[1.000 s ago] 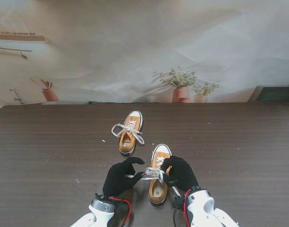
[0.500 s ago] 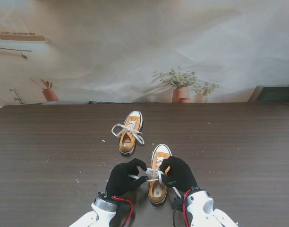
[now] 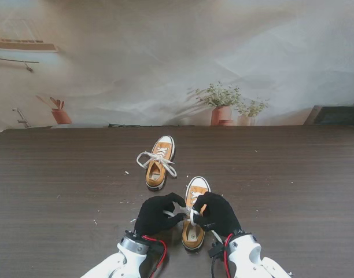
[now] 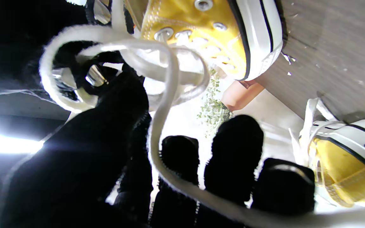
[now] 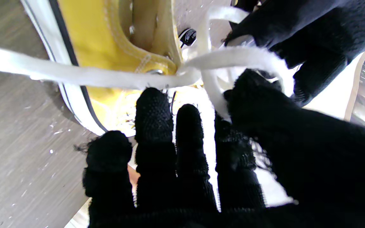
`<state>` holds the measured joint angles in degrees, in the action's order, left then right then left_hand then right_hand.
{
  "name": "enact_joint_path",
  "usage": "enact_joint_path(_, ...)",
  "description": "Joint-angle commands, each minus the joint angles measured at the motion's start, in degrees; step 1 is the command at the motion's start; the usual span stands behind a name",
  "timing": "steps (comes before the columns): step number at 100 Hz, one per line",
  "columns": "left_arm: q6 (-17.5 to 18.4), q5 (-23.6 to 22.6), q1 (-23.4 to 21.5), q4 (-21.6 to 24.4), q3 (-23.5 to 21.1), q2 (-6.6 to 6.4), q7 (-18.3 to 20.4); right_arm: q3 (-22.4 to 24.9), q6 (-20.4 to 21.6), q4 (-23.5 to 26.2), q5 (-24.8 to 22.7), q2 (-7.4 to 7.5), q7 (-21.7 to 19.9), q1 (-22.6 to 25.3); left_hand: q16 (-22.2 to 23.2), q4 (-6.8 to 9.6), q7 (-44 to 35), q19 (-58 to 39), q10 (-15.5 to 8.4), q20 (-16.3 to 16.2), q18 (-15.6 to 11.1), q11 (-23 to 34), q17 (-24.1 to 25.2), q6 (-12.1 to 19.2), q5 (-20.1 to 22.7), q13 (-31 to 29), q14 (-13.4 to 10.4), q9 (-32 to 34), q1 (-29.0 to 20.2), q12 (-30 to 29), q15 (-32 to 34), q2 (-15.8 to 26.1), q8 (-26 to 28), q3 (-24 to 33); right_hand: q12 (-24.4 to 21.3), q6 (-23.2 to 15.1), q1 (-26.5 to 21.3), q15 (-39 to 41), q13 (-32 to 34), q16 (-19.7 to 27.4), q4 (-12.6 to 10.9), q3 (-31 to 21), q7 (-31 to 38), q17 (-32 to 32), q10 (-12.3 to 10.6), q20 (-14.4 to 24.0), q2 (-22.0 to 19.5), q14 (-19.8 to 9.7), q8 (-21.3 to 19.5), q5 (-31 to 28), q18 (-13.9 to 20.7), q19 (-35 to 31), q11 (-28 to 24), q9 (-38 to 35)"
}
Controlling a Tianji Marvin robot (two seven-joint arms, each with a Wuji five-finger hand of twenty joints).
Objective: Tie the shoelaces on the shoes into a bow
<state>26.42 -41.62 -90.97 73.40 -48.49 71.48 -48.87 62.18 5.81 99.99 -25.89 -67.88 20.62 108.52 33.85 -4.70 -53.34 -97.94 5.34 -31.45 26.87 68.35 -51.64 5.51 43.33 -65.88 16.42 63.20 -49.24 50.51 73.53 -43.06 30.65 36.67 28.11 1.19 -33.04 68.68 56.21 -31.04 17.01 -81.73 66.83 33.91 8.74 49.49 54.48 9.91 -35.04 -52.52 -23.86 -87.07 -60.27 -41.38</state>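
Backdrop: pale, creased sheet printed with potted plants, hanging behind the bench.
Bench: dark brown wood-grain top, matte, with small pale crumbs scattered on it.
Near shoe: mustard-yellow canvas sneaker with white rubber toe cap and a black line along the sole, standing close to me with its toe pointing away; both hands are over it.
Far shoe: same kind of sneaker, farther from me and a little to the left, well apart from the hands; its white laces are tied in a bow that hangs over the sides.
Lace: flat, white, slightly fuzzy woven shoelace; in the left wrist view it makes an open loop beside the metal eyelets of the near shoe, and one strand runs across the fingers.
Left hand: black knitted glove, fingers curled close, thumb and first finger pinched on the lace loop (the exact contact is partly hidden by glare).
Right hand: black knitted glove, fingers bent and near together over the shoe opening; in its wrist view the thumb and first finger are closed on a white strand, while another strand stretches out straight to the side.
Hands together: their fingertips almost meet above the tongue of the near shoe.
Wrists: white shells with red and black cables.
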Motion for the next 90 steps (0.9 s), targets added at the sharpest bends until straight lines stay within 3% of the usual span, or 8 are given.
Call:
enact_joint_path(1, -0.65, -0.60, -0.61, -3.49, 0.97, 0.18, -0.45, -0.08, 0.53, 0.44, 0.11, 0.25, -0.81, 0.49, 0.70, -0.21, -0.94, -0.24, -1.96, 0.34, 1.13, -0.72, -1.22, 4.16, 1.15, -0.49, -1.00, 1.11, -2.19, 0.90, -0.54, -3.30, -0.54, 1.39, 0.69, -2.72, -0.66, 0.70, 1.71, 0.36, -1.68, -3.20, 0.77, 0.17, -0.94, -0.35, -0.07, -0.74, -0.89, -2.37, 0.15, -1.31, 0.84, -1.20)
enact_joint_path(23, -2.30, -1.45, 0.24, -4.33, 2.01, 0.54, -3.08, -0.20, 1.45, 0.98, 0.04, 0.35, -0.94, 1.04, 1.24, 0.74, -3.06, -0.42, -1.15, 0.65, 1.51, 0.81, -0.77, 3.16, 2.87, 1.18, -0.13, -1.29, -5.28, 3.00, -0.24, 4.33, -4.65, -1.07, 0.68, -2.67, -0.58, 0.72, 1.80, 0.36, -1.69, -3.33, 0.74, 0.17, -1.11, -0.35, -0.02, -0.79, -0.89, -2.50, 0.17, -1.30, 0.89, -1.24)
enact_joint_path(37, -2.13, -1.00, -0.60, -3.35, 1.10, 0.33, -1.96, -0.17, 1.94, 1.08, 0.05, 0.30, -0.62, 1.30, 1.90, 1.01, -4.97, -1.52, -1.94, -0.55, -0.64, 2.60, 1.12, -1.17, -2.85, 3.32, -1.92, -4.45, -5.07, 5.62, 0.86, 10.32, 1.07, -2.03, 0.71, -2.59, -0.60, 0.70, 1.80, 0.37, -1.69, -3.39, 0.73, 0.17, -1.08, -0.35, 0.08, -0.75, -0.90, -2.57, 0.18, -1.30, 0.84, -1.40)
enact_joint_path(58, 0.42, 1.65, -2.45, -2.22, -1.14, 0.55, 0.72, -0.18, 2.37, 0.96, -0.50, 0.27, -0.02, 1.47, 1.69, 0.87, -4.28, -1.45, -4.17, -2.43, -1.00, 3.06, 2.78, -3.19, -7.50, 5.01, -2.94, -6.75, -3.70, 7.64, 1.58, 14.46, 9.19, -1.05, 0.69, -2.74, -0.42, 0.66, 1.87, 0.40, -1.68, -3.57, 0.71, 0.17, -1.09, -0.36, 0.18, -0.71, -0.94, -2.66, 0.18, -1.30, 0.90, -1.53)
enact_joint_path(68, 1.86, 3.38, -3.47, -1.51, -2.22, 0.45, 3.46, -0.23, 2.27, 0.94, -0.50, 0.23, 0.13, 1.49, 2.36, 0.63, -3.68, 0.11, -4.53, -5.46, -0.34, 1.52, 6.20, -3.68, -10.61, 7.95, -2.14, -9.89, -5.20, 9.15, 0.68, 17.75, 12.93, -4.89, 0.70, -2.56, -0.46, 0.67, 1.85, 0.40, -1.67, -3.61, 0.68, 0.17, -1.01, -0.36, 0.21, -0.55, -0.94, -2.70, 0.18, -1.30, 0.91, -1.54)
enact_joint_path(83, 3.21, 5.81, -4.46, -0.77, -3.13, 0.27, 7.14, -0.44, 2.28, 0.75, -0.65, 0.16, 0.53, 1.35, 4.65, 0.77, -4.26, 5.81, -1.89, -10.92, 1.42, -7.31, 14.59, -3.70, -16.72, 16.04, 0.05, -17.34, -8.59, 11.84, -3.22, 22.65, 18.13, -11.26, 0.73, -2.76, -0.33, 0.70, 2.00, 0.40, -1.68, -3.73, 0.68, 0.17, -1.08, -0.36, 0.28, -0.63, -0.98, -2.76, 0.18, -1.30, 0.86, -1.67)
enact_joint_path(87, 3.46, 6.38, -4.61, -0.69, -3.26, 0.29, 7.76, -0.50, 2.30, 0.69, -0.63, 0.14, 0.57, 1.30, 5.41, 1.00, -4.65, 8.82, -0.45, -12.14, 2.44, -12.32, 17.23, -3.69, -17.95, 18.73, 0.69, -19.30, -9.75, 12.06, -4.98, 23.30, 19.09, -12.57, 0.73, -2.77, -0.32, 0.68, 1.98, 0.41, -1.67, -3.73, 0.65, 0.17, -1.05, -0.36, 0.32, -0.62, -0.98, -2.75, 0.18, -1.30, 0.87, -1.67)
enact_joint_path(90, 3.47, 6.64, -4.76, -0.52, -3.36, 0.23, 8.26, -0.53, 2.27, 0.71, -0.58, 0.14, 0.56, 1.31, 5.83, 1.33, -5.50, 11.65, 1.16, -12.88, 2.79, -21.61, 20.18, -3.33, -18.22, 21.67, 0.79, -20.80, -9.94, 12.34, -7.02, 22.51, 18.94, -11.83, 0.72, -2.70, -0.38, 0.69, 2.00, 0.41, -1.68, -3.76, 0.64, 0.17, -1.02, -0.36, 0.32, -0.55, -0.97, -2.77, 0.18, -1.30, 0.88, -1.69)
